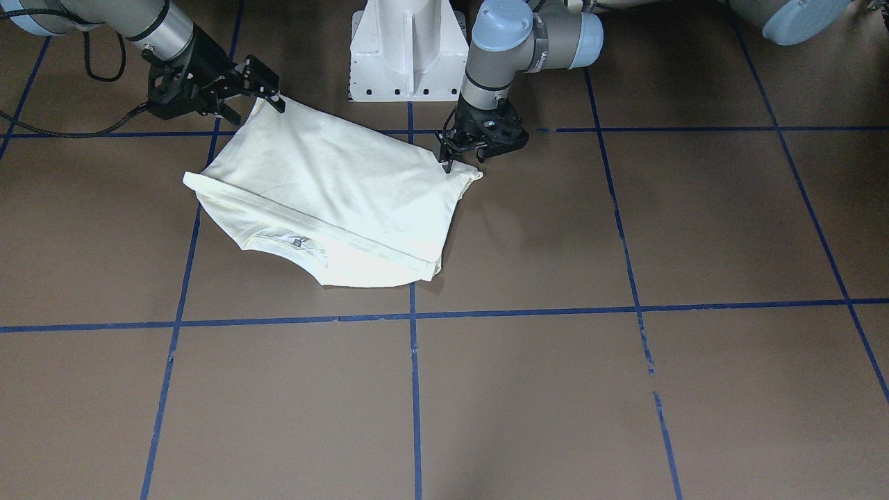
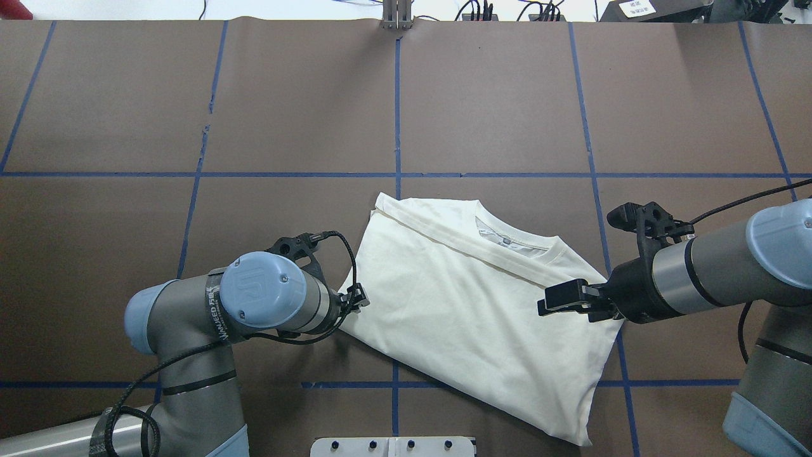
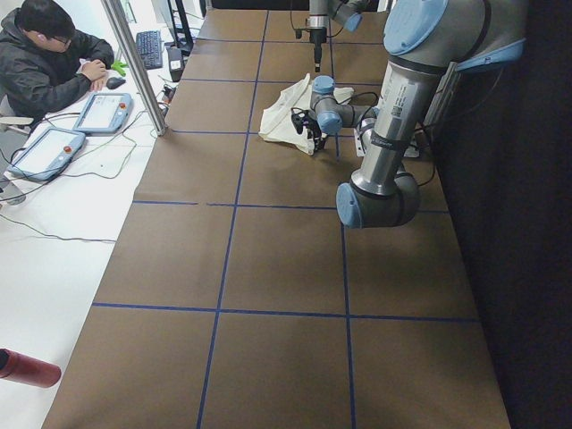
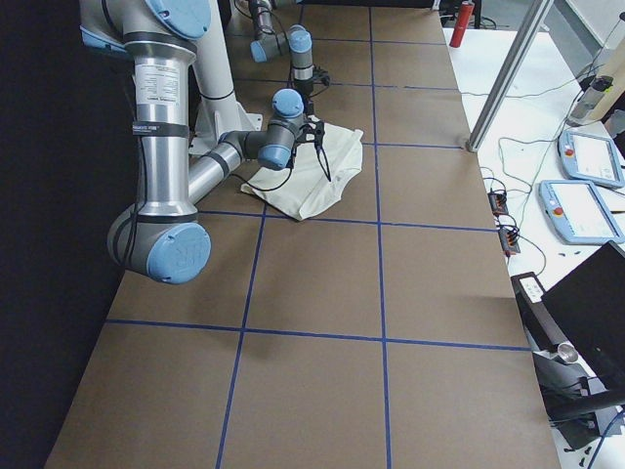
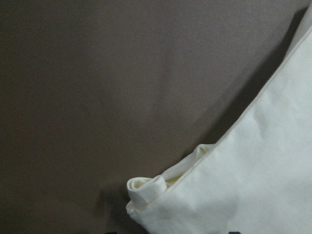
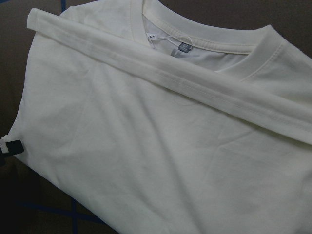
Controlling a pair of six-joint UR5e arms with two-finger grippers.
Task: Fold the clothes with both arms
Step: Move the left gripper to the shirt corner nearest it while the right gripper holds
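As the shirt (image 2: 469, 304) lies folded, left gripper (image 1: 464, 161) gapes at its edge; right gripper (image 2: 547, 304) is wide open, gripping nothing.

I see the tabletop (image 2: 507, 95) from overhead at its near edge, steeply from the far edge, and lengthwise from both ends; wrist cameras sit close on the T-shirt (image 6: 146, 146), shared by all.

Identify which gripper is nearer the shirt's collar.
The right gripper: it reaches over the shirt beside the collar, while the left gripper sits at the opposite corner.
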